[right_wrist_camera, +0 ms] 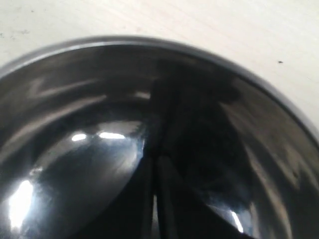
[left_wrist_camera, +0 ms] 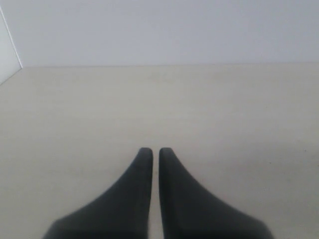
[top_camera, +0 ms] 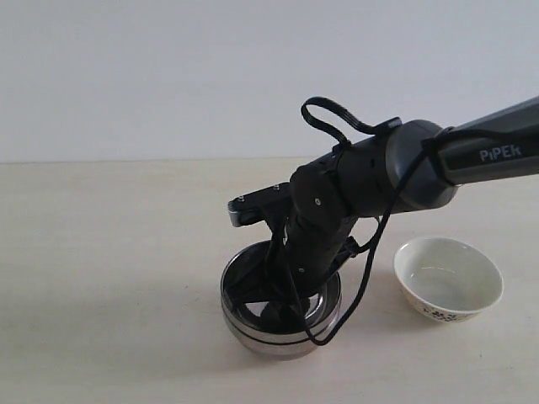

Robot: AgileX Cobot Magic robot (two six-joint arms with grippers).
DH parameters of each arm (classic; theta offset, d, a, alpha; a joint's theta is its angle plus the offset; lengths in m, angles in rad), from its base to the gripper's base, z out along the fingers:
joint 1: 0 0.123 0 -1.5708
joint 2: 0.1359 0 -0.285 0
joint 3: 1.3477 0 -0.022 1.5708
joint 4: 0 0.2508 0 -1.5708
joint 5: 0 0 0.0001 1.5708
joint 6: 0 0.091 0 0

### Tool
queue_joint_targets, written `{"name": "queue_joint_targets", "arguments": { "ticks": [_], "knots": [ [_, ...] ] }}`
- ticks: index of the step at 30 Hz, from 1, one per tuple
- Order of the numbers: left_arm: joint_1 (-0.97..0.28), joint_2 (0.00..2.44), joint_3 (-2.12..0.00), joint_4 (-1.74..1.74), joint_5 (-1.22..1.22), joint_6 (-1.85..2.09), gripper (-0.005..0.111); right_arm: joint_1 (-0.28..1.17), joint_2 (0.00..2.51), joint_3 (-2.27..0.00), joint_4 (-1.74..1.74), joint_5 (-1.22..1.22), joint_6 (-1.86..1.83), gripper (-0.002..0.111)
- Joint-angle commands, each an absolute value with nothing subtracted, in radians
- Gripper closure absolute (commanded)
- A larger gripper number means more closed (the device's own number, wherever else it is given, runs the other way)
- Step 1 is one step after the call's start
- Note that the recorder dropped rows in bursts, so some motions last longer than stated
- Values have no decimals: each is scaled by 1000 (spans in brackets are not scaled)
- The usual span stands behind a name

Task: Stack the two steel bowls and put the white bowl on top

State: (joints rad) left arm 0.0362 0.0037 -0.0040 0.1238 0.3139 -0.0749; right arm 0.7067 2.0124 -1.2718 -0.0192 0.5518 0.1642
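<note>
- Currently, the two steel bowls (top_camera: 274, 337) are seen nested one in the other on the pale table (top_camera: 101, 278), toward the front middle of the exterior view.
- The upper steel bowl (top_camera: 242, 282) is seated inside the lower steel bowl (top_camera: 278, 347), of which only the outer wall is shown beneath it. Which of the two is dimpled cannot be told.
- The right arm (top_camera: 404, 164) is extended across from the right of the exterior view and is bent downward over the stack.
- The right gripper (top_camera: 282, 317) is placed inside the upper steel bowl. In the right wrist view its dark fingers (right_wrist_camera: 174, 209) are shown pressed together with nothing between them, surrounded by the mirror-like inner wall. Whether the tips are touching the floor of the bowl cannot be told.
- The white bowl (top_camera: 448, 286) is stood upright on the table to the right of the stack, near it but clearly apart, and nothing is held inside it. A dark mark (top_camera: 446, 316) is carried on its outer side, facing the front.
- The left gripper (left_wrist_camera: 155, 150) is shown in the left wrist view with its fingers drawn together, only a thin slit being left between them. Nothing is clasped, and only the table is seen beyond the tips.
- A black cable (top_camera: 324, 114) is looped above the wrist of the right arm.
</note>
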Motion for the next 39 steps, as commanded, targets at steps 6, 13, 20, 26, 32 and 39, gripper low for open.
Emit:
{"name": "queue_joint_targets", "arguments": {
  "ticks": [6, 13, 20, 26, 32, 39],
  "knots": [
    [39, 0, 0, 113, 312, -71, 103, 695, 2035, -1258, -37, 548, 153, 108],
    [39, 0, 0, 113, 312, -71, 103, 695, 2035, -1258, -64, 501, 153, 108],
    [39, 0, 0, 113, 312, -71, 103, 668, 2035, -1258, -63, 485, 158, 108],
    [39, 0, 0, 113, 312, -71, 103, 667, 2035, -1258, -63, 495, 158, 108],
    [39, 0, 0, 113, 312, -71, 103, 667, 1999, -1258, -63, 470, 158, 108],
    [39, 0, 0, 113, 312, -71, 103, 667, 1864, -1258, -51, 518, 158, 61]
  ]
}}
